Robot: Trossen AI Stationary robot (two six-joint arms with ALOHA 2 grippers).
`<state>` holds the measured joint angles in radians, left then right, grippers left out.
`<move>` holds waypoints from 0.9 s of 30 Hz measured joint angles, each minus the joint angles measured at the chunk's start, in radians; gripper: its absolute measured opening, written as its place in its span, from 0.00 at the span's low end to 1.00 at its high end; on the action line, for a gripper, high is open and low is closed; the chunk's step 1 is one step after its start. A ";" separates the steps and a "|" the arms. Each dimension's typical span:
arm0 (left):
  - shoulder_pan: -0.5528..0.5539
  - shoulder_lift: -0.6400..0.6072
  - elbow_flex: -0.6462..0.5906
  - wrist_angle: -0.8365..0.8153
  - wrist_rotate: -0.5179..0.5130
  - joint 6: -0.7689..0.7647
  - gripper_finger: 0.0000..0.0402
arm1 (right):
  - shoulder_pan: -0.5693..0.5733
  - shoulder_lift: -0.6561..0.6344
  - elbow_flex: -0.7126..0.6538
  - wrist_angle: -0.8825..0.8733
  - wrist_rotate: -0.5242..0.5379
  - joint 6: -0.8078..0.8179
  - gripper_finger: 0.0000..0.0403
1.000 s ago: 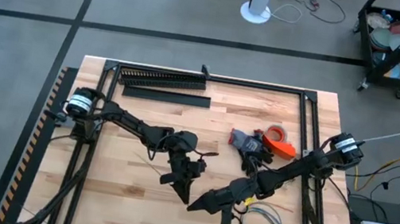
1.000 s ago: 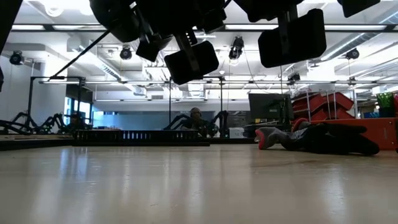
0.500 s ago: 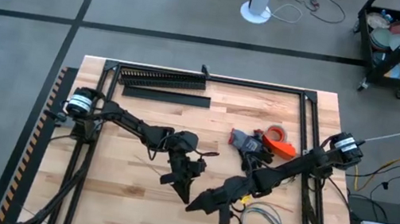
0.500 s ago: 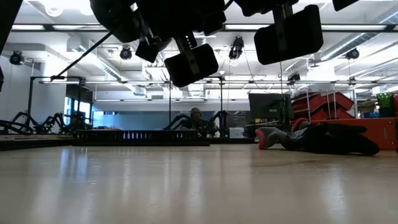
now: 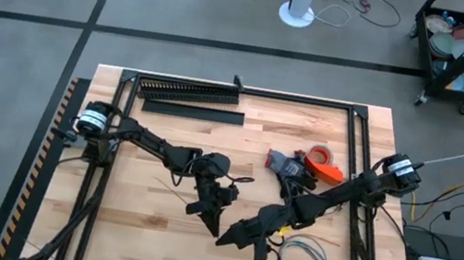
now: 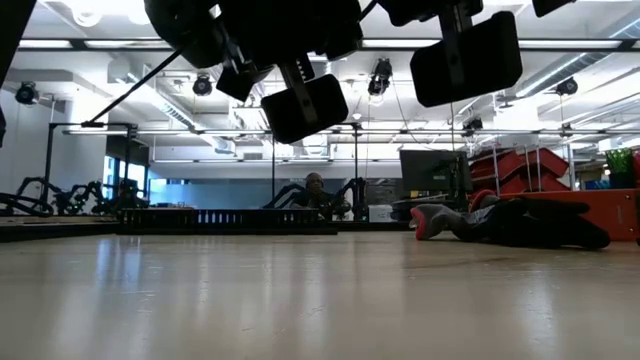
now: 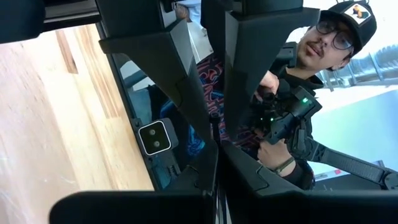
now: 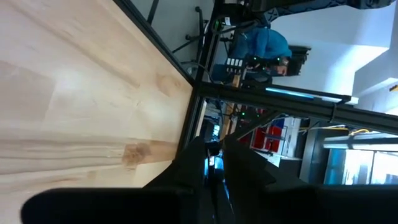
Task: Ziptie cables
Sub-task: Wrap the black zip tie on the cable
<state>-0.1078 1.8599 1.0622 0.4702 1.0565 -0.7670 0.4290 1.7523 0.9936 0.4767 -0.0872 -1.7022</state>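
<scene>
From above you get the whole layout: your left gripper [image 5: 215, 224] and right gripper [image 5: 229, 238] meet tip to tip just below the centre of the table [image 5: 133, 226], well clear of the wood, as the table-level view confirms with both hanging in the upper part of the frame. The cables [image 5: 310, 259] lie in a loose loop at the lower right of the overhead frame, just right of the right gripper's wrist and not held by either. The zipties [image 5: 174, 190] show only from above, as thin dark lines on the wood left of the left gripper.

The table-level view hides the cables and zipties, but gives you the gloves [image 6: 510, 222] lying flat at the right and the duct [image 6: 225, 218] along the far edge. Overhead, the duct [image 5: 187, 93] sits at the upper left, with a red tape roll [image 5: 321, 154] beside the gloves.

Your left wrist view shows the left fingers [image 7: 180, 87] closed to a thin slit with nothing visible between them, and a person beyond. Your right wrist view shows the right fingers [image 8: 239, 163] nearly together, also with nothing visible between.
</scene>
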 joint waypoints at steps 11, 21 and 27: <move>0.000 0.000 0.000 0.000 0.000 0.022 0.00 | 0.000 0.000 0.000 -0.001 0.000 0.012 0.05; 0.000 0.000 0.000 0.000 -0.004 0.067 0.06 | 0.000 0.000 0.000 -0.002 0.009 0.033 0.05; 0.000 -0.001 0.000 0.000 0.005 0.124 0.19 | 0.007 0.000 0.000 -0.003 0.026 0.070 0.05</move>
<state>-0.1078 1.8592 1.0622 0.4703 1.0611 -0.6434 0.4361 1.7523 0.9936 0.4738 -0.0611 -1.6321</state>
